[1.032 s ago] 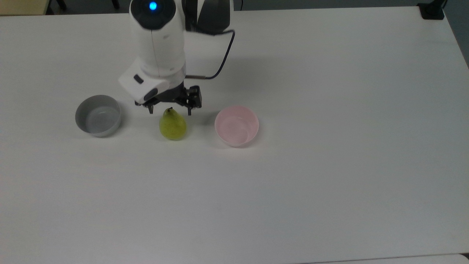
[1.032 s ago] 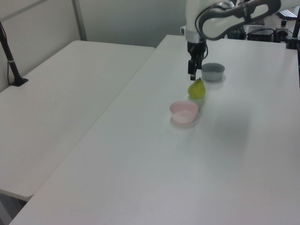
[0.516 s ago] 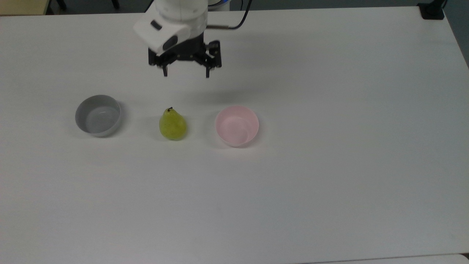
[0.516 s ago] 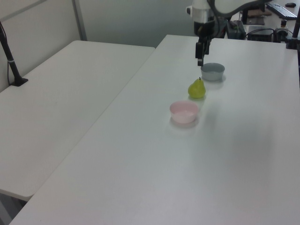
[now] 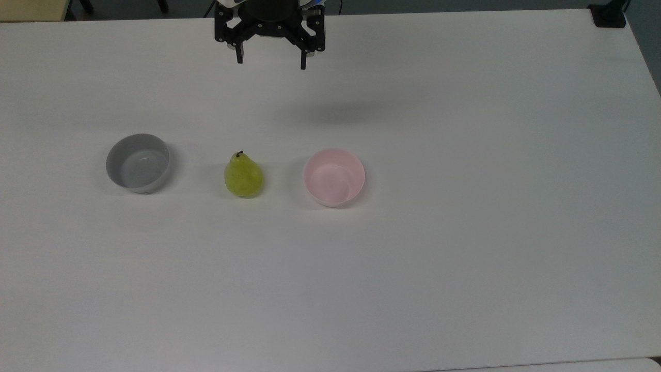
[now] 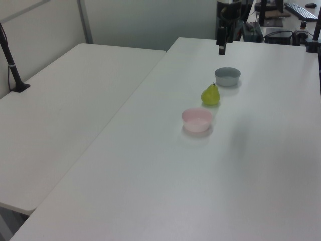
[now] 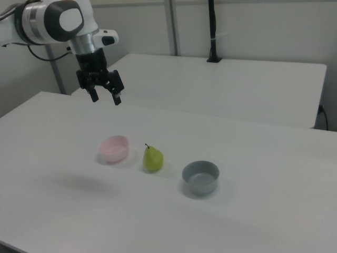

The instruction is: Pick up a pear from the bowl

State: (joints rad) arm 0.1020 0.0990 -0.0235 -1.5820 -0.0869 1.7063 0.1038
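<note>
The yellow-green pear (image 5: 243, 175) (image 6: 210, 95) (image 7: 153, 158) stands upright on the white table, between the two bowls and touching neither. The pale pink bowl (image 5: 333, 177) (image 6: 196, 119) (image 7: 114, 148) has nothing in it. My gripper (image 5: 270, 58) (image 6: 221, 48) (image 7: 106, 98) hangs open and holds nothing, high above the table. In the top view it is near the upper edge, well away from the pear and roughly between pear and pink bowl sideways.
A grey bowl (image 5: 138, 163) (image 6: 227, 76) (image 7: 200, 176) of similar size sits on the pear's other side, with nothing inside. A second white table (image 6: 65, 95) (image 7: 221, 84) adjoins this one, with a black post (image 7: 212, 31) on it.
My gripper has risen and pulled back from just above the pear's stem toward the top view's upper edge, staying open. Pear and bowls have not moved.
</note>
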